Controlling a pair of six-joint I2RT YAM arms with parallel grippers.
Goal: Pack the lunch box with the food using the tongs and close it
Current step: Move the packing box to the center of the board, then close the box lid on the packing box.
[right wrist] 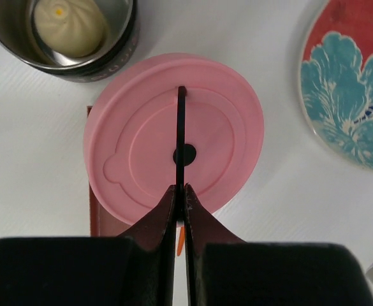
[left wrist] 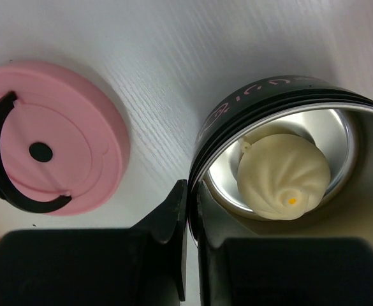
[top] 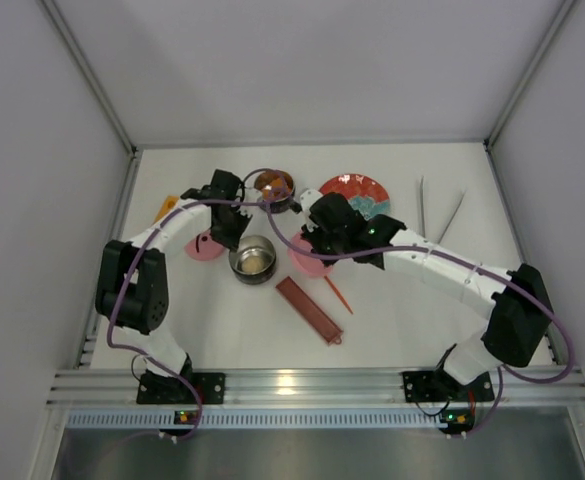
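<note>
Now, your left gripper [left wrist: 192, 194] is closed on the wall of the tin with the bun [left wrist: 282, 86]. In the left wrist view one finger [left wrist: 170, 220] sits outside the rim and the other inside. The steel edge passes between them at the lower middle of the frame. The pale round bun [left wrist: 283, 177] lies inside this tin, just to the right of the jaws and not touching them. A pink lid [left wrist: 52, 140] lies flat on the table [left wrist: 237, 38] at the left of that frame, apart from the tin.

Your right gripper [right wrist: 180, 190] is closed as well. In the right wrist view its jaws pinch the thin black handle [right wrist: 182, 127] of the second pink lid [right wrist: 224, 140], which fills the middle of the frame. The handle stands upright and runs from the jaws toward the top. This lid partly covers the dark-red tray [right wrist: 94, 217].

From above, the other tin [top: 292, 193], with orange-brown pieces [top: 272, 184] in it, is at the upper middle. The plate [top: 357, 192] is at its right. The tongs [top: 438, 212] lie at the upper right, well apart from both grippers.
</note>
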